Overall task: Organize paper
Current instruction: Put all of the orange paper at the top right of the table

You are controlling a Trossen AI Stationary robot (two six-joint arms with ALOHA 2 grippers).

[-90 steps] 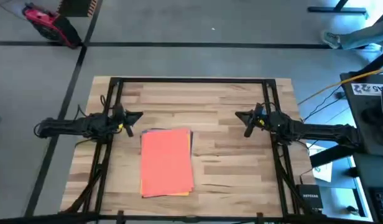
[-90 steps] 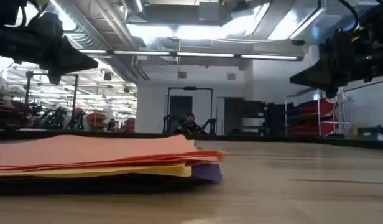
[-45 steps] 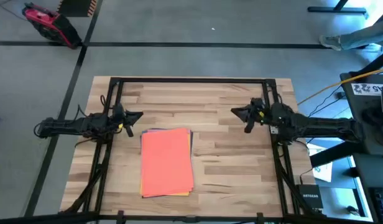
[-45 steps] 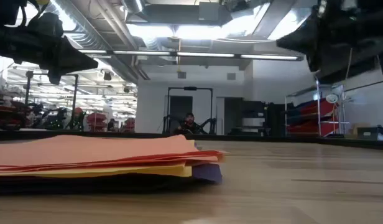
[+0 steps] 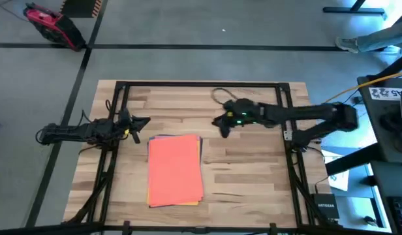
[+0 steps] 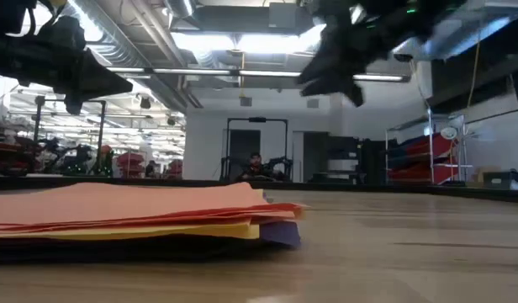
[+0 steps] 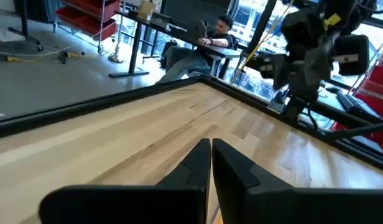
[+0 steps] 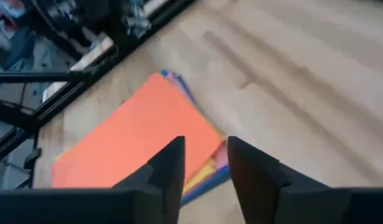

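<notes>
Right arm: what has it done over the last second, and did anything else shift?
The right gripper has swung from the table's right edge in toward the centre, now above the wood past the paper stack's far right corner, its jaws slightly apart and empty. Nothing was grasped. The stack, orange-red sheet on top, and the left gripper, shut at the left, stayed put.

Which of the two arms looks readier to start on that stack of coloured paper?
Probably the right. The right gripper is open, reaching toward the paper; the left gripper hangs shut near the stack's far corner.
</notes>
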